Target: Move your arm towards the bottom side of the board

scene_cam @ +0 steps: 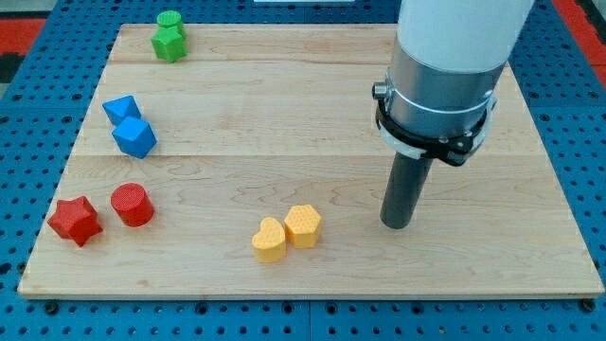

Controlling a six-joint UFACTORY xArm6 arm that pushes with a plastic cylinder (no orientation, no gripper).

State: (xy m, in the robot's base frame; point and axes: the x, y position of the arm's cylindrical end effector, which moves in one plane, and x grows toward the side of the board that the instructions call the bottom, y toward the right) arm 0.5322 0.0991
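My tip [397, 224] rests on the wooden board [312, 123] in its lower right part, below the arm's white and grey body [445, 66]. It stands to the right of a yellow hexagon block [303, 225], with a gap between them. A yellow heart block [269, 240] touches the hexagon's left side. No block touches the tip.
Two green blocks [169, 36] sit at the top left. Two blue blocks [130, 125] lie at the left. A red star [75, 220] and a red cylinder [132, 205] lie at the lower left. A blue pegboard [28, 114] surrounds the board.
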